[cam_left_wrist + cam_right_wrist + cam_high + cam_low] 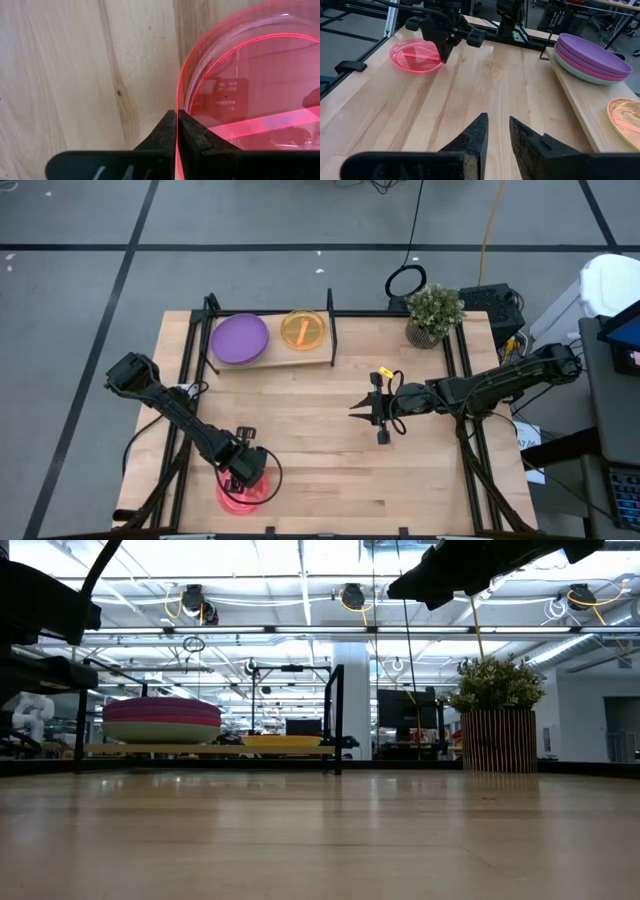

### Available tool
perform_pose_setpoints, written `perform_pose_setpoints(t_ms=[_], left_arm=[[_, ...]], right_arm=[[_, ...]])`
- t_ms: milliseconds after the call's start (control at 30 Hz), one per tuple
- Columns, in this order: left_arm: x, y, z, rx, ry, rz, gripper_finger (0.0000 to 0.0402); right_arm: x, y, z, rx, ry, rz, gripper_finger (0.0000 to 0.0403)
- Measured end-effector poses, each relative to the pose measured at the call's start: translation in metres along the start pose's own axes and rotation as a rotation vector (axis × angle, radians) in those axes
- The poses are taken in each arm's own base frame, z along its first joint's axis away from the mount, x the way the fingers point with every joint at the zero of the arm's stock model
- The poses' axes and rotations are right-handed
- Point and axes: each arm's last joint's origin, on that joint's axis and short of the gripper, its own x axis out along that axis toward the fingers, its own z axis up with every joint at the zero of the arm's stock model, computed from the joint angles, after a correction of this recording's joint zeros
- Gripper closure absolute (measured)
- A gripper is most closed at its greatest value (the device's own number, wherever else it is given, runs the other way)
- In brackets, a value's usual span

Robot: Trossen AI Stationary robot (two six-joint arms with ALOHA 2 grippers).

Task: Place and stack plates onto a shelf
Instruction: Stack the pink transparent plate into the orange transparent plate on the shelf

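Left gripper [178, 131] on flat pink-red plate [250, 90] (rim pinched)

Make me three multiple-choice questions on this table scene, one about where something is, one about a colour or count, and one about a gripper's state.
1. Where is the pink-red plate?
A. on the shelf
B. at the table's near edge, by the left arm
C. beside the potted plant

2. What colour is the top plate of the big stack on the shelf?
A. purple
B. orange
C. mint green

3. What is the left gripper doing?
A. hanging open
B. shut on nothing
C. shut on the pink-red plate's rim

Answers: 1 B, the high view shows it there. 2 A, purple lies uppermost. 3 C, the left wrist view shows the fingers pinching the rim.
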Motion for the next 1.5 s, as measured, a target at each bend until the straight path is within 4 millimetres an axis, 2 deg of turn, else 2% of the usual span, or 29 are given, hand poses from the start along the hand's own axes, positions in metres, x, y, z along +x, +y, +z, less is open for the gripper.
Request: perform_pose_setpoints(t_ms=[200,333,667,867,1000,1200,1500], left_arm=[[-0.001,0.001,0.0,0.016,0.001,0.002,0.0395],[-0.012,0.008,-0.001,-0.001,-0.001,0.004,0.0395],[-0.069,0.039,-0.008,-0.078,-0.224,0.085,0.0396],[-0.091,0.058,-0.01,-0.197,-0.372,0.183,0.0396],[-0.099,0.071,-0.009,-0.273,-0.446,0.282,0.0396],[-0.109,0.091,-0.002,-0.398,-0.578,0.405,0.0396],[-0.121,0.125,0.014,-0.554,-0.752,0.558,0.0396]], right_arm=[[0.0,0.0,0.0,0.0,0.0,0.0,0.0337],[0.0,0.0,0.0,0.0,0.0,0.0,0.0337],[0.0,0.0,0.0,0.003,-0.004,0.0,0.0337],[0.0,0.0,0.004,0.019,-0.038,-0.008,0.0337],[0.001,-0.003,0.004,0.055,-0.046,-0.096,0.0337],[0.009,-0.009,0.0,0.119,-0.039,-0.361,0.0337],[0.029,-0.008,0.005,0.199,-0.192,-0.433,0.0337]])
